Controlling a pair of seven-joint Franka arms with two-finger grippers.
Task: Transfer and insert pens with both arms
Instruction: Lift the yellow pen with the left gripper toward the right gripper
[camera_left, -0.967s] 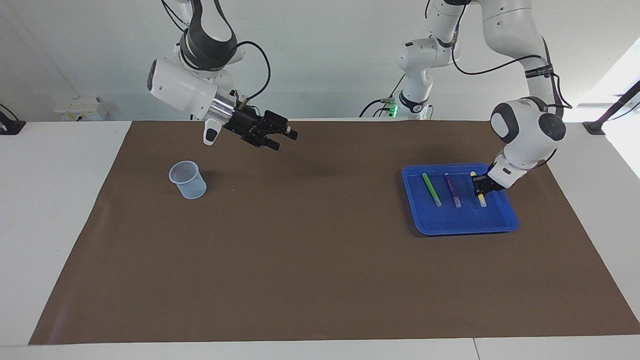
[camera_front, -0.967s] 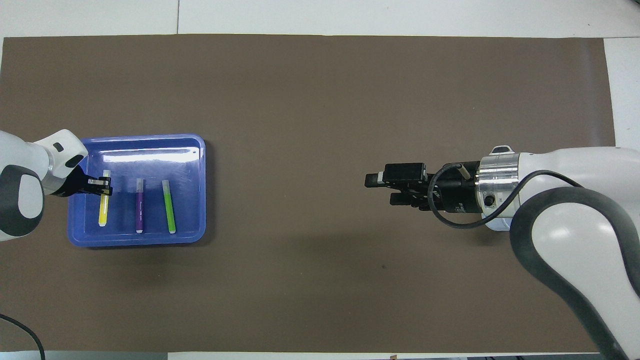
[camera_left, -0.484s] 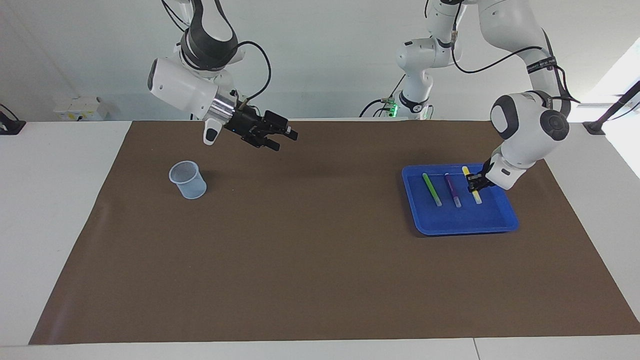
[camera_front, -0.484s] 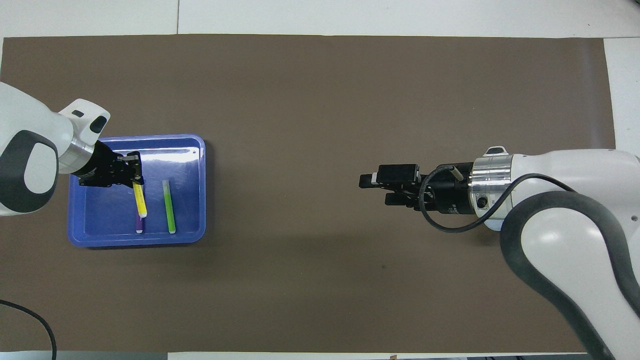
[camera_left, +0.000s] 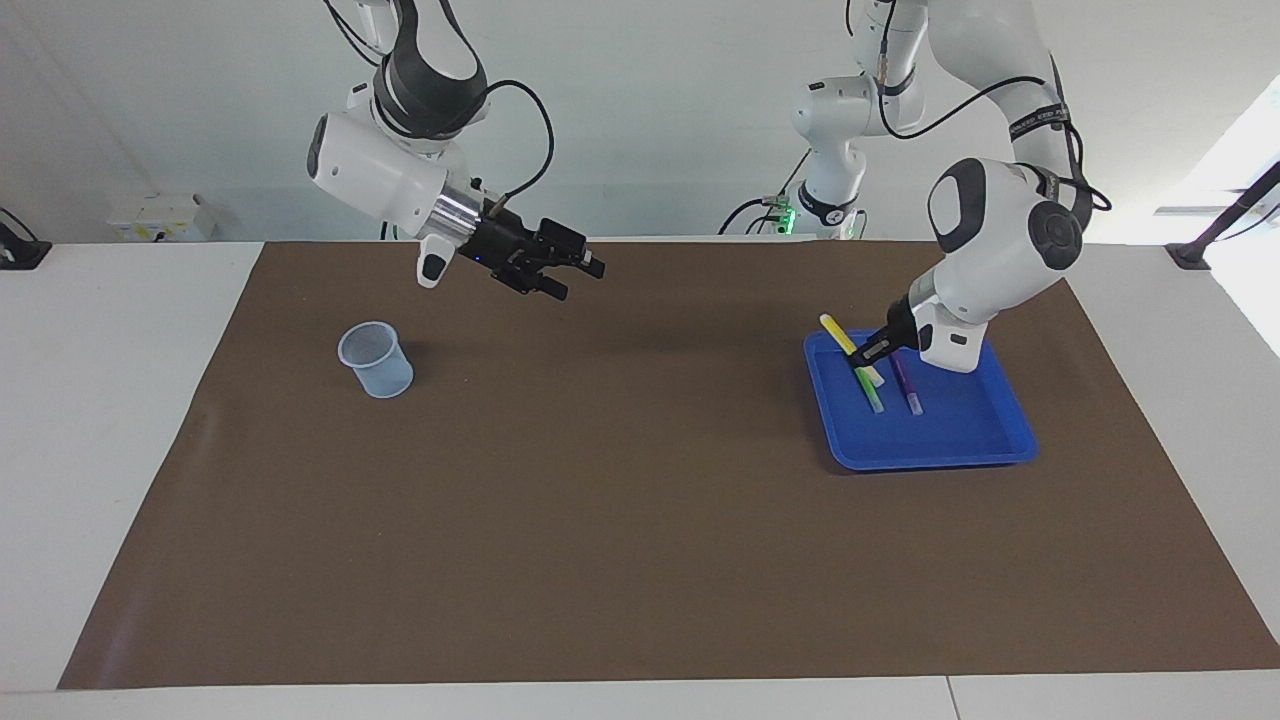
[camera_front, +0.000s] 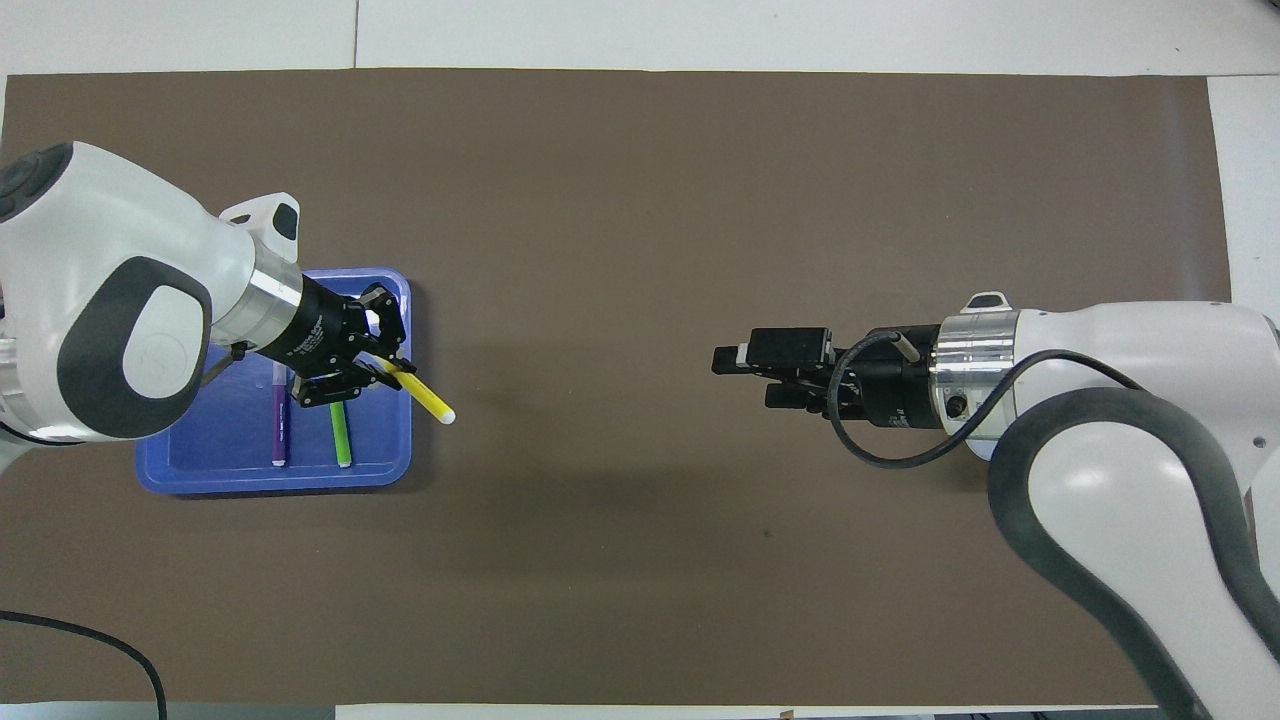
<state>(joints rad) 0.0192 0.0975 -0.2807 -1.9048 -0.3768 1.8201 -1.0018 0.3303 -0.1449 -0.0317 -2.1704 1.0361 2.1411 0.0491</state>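
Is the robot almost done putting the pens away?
Not yet. No pen is in the cup. The left gripper is shut on the yellow pen, raised over the blue tray. The right gripper waits open above the mat. The green pen and purple pen lie in the tray, untouched.

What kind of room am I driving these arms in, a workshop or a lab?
Most likely a robotics lab bench: a brown mat covers a white table, bare wall above, and the left arm's base with a green light stands at the table's edge.
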